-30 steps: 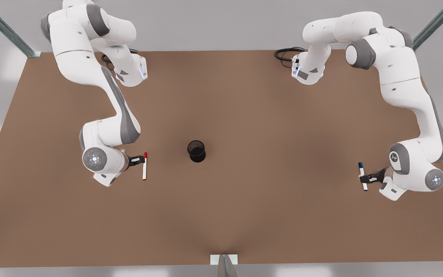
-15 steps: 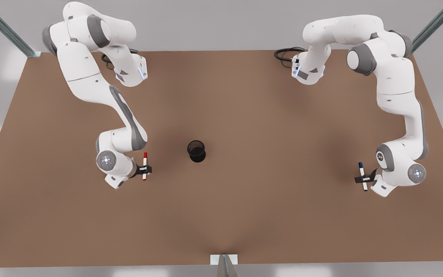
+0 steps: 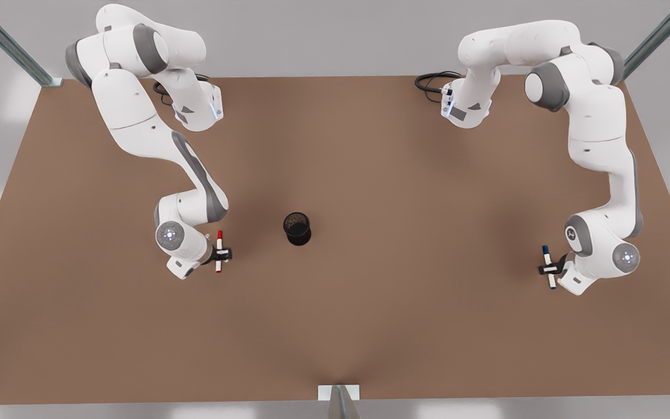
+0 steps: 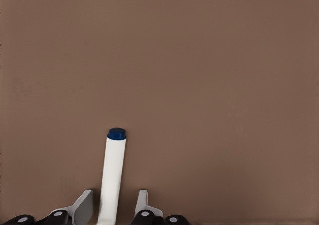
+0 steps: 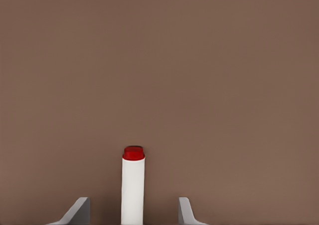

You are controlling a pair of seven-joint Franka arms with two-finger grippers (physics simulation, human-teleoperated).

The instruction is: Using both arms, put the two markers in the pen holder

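The blue-capped marker (image 3: 546, 256) lies flat on the brown table (image 3: 370, 326) at the front view's right. My left gripper (image 3: 550, 269) straddles its barrel, open. In the left wrist view the barrel (image 4: 112, 170) lies close to one of the fingers (image 4: 82, 208) and apart from the other. The red-capped marker (image 3: 219, 241) lies flat left of centre, and my right gripper (image 3: 221, 254) stands open across its middle. The right wrist view shows that barrel (image 5: 133, 185) centred between widely spread fingers (image 5: 79, 210). The black mesh pen holder (image 3: 297, 228) stands upright mid-table, right of the red marker.
Both arm bases (image 3: 195, 107) (image 3: 466, 107) sit at the table's far edge, with a black cable (image 3: 431, 81) beside the one on the front view's right. A small bracket (image 3: 339, 393) marks the near edge.
Both arms have drawn inward and come down over their markers. The right gripper has slid from near the red cap to the barrel's middle. The markers and the pen holder have not moved.
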